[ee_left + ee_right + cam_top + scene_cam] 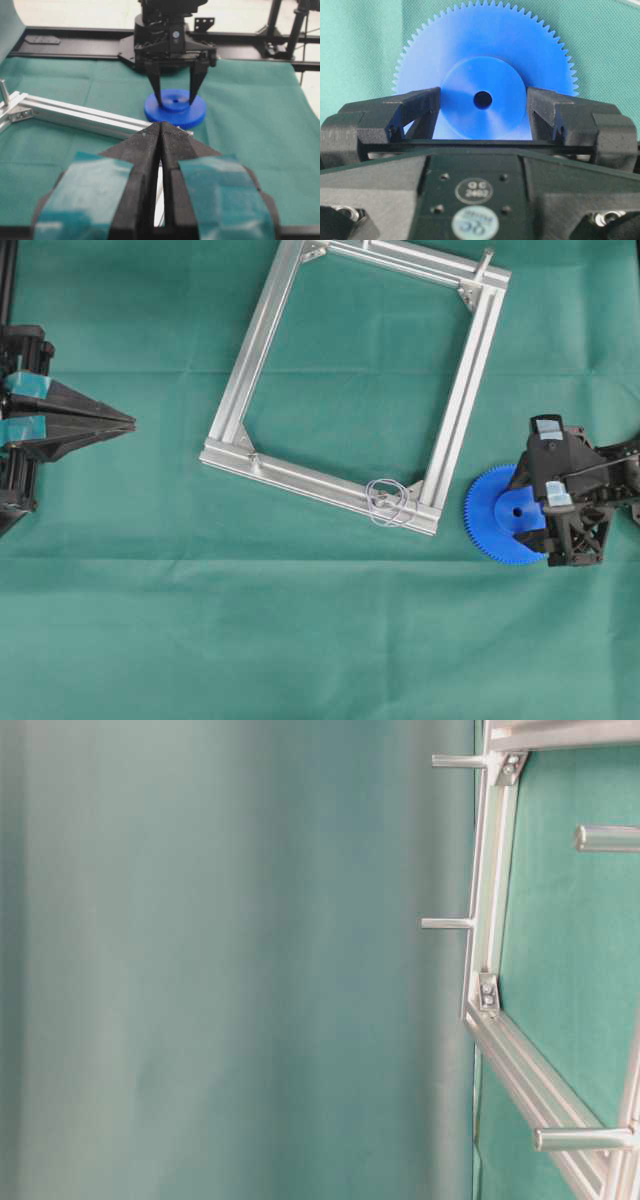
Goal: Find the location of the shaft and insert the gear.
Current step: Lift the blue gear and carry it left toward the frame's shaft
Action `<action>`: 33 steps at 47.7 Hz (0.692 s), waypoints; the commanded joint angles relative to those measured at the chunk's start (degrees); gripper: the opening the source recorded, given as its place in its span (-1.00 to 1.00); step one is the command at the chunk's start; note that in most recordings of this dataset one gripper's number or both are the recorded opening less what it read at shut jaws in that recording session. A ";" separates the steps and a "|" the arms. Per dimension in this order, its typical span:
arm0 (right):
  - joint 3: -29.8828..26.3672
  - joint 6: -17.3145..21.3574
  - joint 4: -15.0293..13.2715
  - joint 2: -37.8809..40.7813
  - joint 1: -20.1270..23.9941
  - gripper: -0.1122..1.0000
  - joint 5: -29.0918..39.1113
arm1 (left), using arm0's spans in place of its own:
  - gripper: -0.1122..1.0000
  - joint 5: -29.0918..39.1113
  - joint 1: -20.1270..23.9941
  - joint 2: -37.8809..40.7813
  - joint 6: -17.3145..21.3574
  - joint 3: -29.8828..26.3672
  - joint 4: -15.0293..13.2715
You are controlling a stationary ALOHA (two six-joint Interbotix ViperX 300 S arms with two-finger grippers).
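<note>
The blue gear [490, 515] lies flat on the green cloth just right of the aluminium frame [262, 335]. My right gripper [528, 511] is above it, its fingers closed against both sides of the raised hub, as the right wrist view shows [483, 107]. The gear's teeth [485, 30] and centre hole are in plain sight. A short silver shaft [487, 257] stands on the frame's far right corner; the table-level view shows several such pins, one being [447, 923]. My left gripper [130, 422] is shut and empty at the left edge, far from the gear [175, 114].
The rectangular frame lies tilted in the middle of the cloth. A clear looped wire [388, 502] rests on its near bar close to the gear. The left arm's black gripper is at the left edge.
</note>
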 commanded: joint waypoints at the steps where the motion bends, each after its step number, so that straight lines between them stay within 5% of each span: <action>1: -1.49 0.18 0.18 -0.97 0.00 0.44 1.23 | -0.77 -0.26 0.00 0.62 -0.09 -1.58 -0.09; 33: -11.60 0.18 -1.41 -13.80 0.00 0.44 16.61 | -0.77 -0.18 0.09 0.62 -0.18 -1.58 -0.09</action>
